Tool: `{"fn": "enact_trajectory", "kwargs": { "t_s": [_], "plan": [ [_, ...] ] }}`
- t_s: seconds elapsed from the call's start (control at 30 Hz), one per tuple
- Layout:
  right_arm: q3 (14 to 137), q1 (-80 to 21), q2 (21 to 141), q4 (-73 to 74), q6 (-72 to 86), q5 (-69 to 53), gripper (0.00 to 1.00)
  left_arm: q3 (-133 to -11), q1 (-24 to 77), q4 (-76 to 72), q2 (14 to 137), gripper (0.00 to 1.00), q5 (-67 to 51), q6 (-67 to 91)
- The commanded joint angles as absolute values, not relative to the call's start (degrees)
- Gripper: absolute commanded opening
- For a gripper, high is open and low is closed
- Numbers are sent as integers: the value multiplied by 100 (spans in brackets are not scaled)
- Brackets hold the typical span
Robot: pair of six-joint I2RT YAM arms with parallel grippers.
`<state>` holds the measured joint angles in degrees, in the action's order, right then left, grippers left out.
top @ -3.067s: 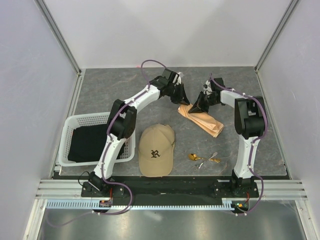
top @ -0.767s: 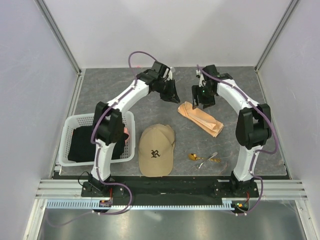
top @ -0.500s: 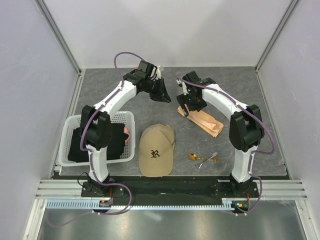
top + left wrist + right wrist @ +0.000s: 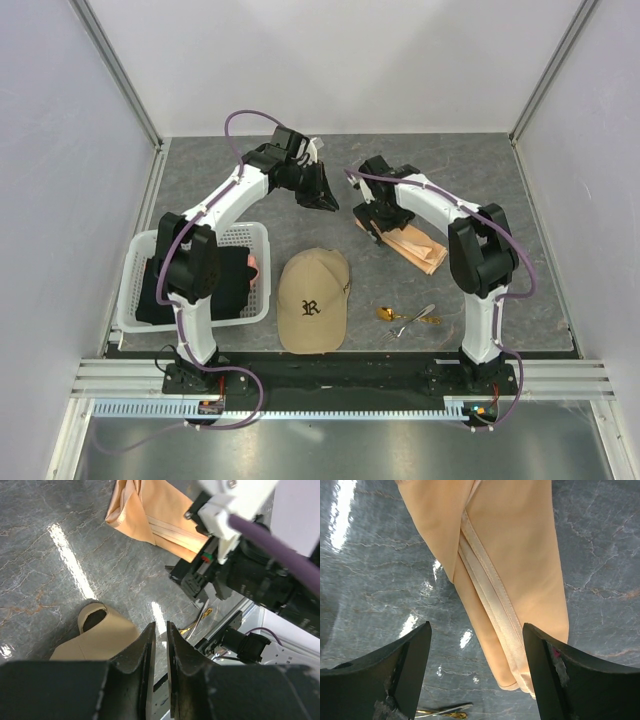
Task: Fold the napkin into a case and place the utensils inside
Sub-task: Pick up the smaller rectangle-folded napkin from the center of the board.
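Napkin seen folded long on tabletop; right hand held spread above, empty; left hand nearly together, nothing gripped.

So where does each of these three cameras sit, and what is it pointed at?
Top: fixed above and behind, looking down on both arms, the napkin and cap.
Left wrist: on the left arm, past its nearly closed left gripper toward the right arm.
Right wrist: straight down between its open right gripper.
All share the napkin.

Grey marbled tabletop, glossy light glare; plain white walls; aluminium rail at near edge, probably.
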<state>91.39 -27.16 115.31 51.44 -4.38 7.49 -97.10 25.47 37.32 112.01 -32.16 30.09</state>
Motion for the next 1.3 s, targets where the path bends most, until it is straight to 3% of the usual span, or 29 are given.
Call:
{"fn": "enact_trajectory", "kwargs": {
  "t_s": [0.0, 0.57, 0.97, 1.27],
  "plan": [
    [9018, -2707, 11663, 5010, -589, 940, 82, -9712, 2514, 3586, 10907, 21, -3454, 2742],
    [8675, -2461, 11795, 4606, -527, 897, 72, -9738, 2435, 3586, 11021, 21, -3586, 2716],
    [8183, -2628, 11584, 4166, -185, 1142, 46, -9642, 2426, 3577, 11048, 21, -3577, 2733],
    [8569, -2751, 11707, 4104, 0, 1063, 11, -9510, 2417, 3533, 11013, 21, -3533, 2768]
  ]
}}
